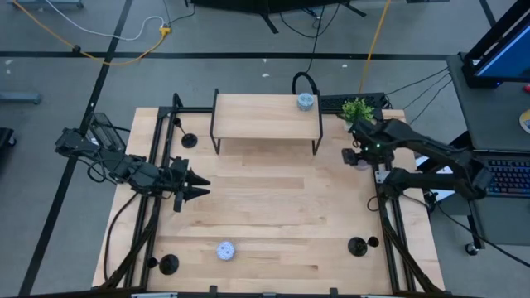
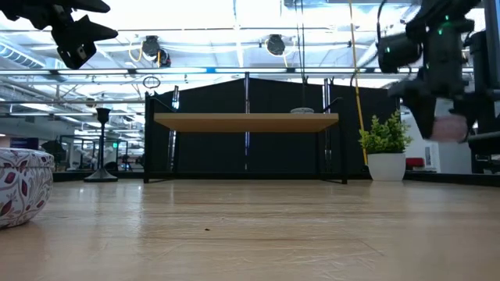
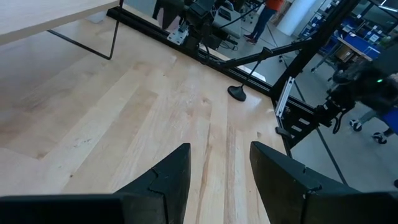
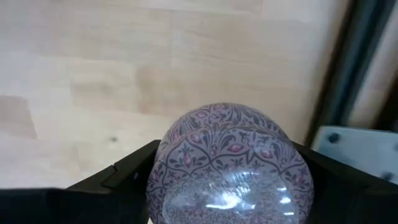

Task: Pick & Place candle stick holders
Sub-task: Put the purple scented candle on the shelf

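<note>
right pincer (image 4: 224,180) grips patterned puck (image 4: 230,165), seemingly airborne | right table edge (image 1: 418,217)

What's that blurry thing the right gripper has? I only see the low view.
Observer: A round patterned puck, clamped in the right gripper. It is not a candle stick holder.
Operator: Where are the black holders?
Observer: Three candle stick holders stand on the table: one beside the shelf on the left arm's side, and two near the opposite edge.
Operator: Is the other gripper busy?
Observer: No, the left gripper is open and empty.
</note>
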Action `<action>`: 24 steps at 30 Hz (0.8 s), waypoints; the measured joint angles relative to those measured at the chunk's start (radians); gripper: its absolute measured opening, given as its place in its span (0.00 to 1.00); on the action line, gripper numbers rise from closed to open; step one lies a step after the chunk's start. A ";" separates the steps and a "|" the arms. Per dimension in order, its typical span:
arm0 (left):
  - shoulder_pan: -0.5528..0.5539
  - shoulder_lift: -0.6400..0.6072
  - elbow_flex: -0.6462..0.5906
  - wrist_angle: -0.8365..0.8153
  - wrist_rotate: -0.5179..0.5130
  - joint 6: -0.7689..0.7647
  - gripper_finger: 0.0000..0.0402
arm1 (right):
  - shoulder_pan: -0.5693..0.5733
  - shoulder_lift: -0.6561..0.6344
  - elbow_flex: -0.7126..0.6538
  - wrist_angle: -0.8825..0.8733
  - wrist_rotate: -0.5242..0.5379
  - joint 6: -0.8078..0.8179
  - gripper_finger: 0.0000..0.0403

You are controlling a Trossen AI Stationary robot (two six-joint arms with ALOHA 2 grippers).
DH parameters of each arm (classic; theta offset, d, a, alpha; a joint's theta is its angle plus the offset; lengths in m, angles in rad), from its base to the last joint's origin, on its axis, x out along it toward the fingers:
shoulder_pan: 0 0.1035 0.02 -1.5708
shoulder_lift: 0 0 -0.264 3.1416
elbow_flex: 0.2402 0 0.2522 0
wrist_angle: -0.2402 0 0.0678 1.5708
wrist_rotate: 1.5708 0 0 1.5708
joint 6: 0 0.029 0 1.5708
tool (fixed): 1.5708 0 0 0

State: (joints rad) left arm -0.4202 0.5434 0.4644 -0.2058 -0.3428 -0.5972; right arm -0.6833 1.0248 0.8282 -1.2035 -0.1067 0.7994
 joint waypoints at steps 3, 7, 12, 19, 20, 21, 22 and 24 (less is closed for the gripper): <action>0.000 0.000 0.000 0.000 0.000 -0.002 0.42 | 0.041 0.000 0.096 -0.024 -0.001 0.005 0.72; 0.000 0.000 0.000 0.000 0.000 -0.002 0.42 | 0.107 0.000 0.237 -0.048 -0.009 0.039 0.72; 0.000 0.000 0.000 0.000 -0.029 -0.001 0.42 | 0.197 0.040 0.430 -0.014 -0.029 0.078 0.72; 0.000 0.000 0.000 0.000 -0.052 0.012 0.42 | 0.286 0.197 0.668 0.147 -0.028 0.031 0.72; 0.000 0.000 0.000 0.000 -0.051 0.012 0.42 | 0.290 0.227 0.698 0.164 -0.029 0.011 0.72; 0.000 0.000 0.000 0.000 -0.051 0.009 0.42 | 0.292 0.259 0.728 0.173 -0.030 -0.010 0.72; 0.000 0.000 0.000 0.000 -0.051 0.008 0.42 | 0.294 0.293 0.758 0.176 -0.029 -0.032 0.72; 0.000 0.000 0.000 0.000 -0.051 0.008 0.42 | 0.293 0.364 0.818 0.171 -0.029 -0.082 0.72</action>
State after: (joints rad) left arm -0.4205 0.5432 0.4644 -0.2054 -0.3939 -0.5894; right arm -0.3903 1.3886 1.6463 -1.0324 -0.1359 0.7173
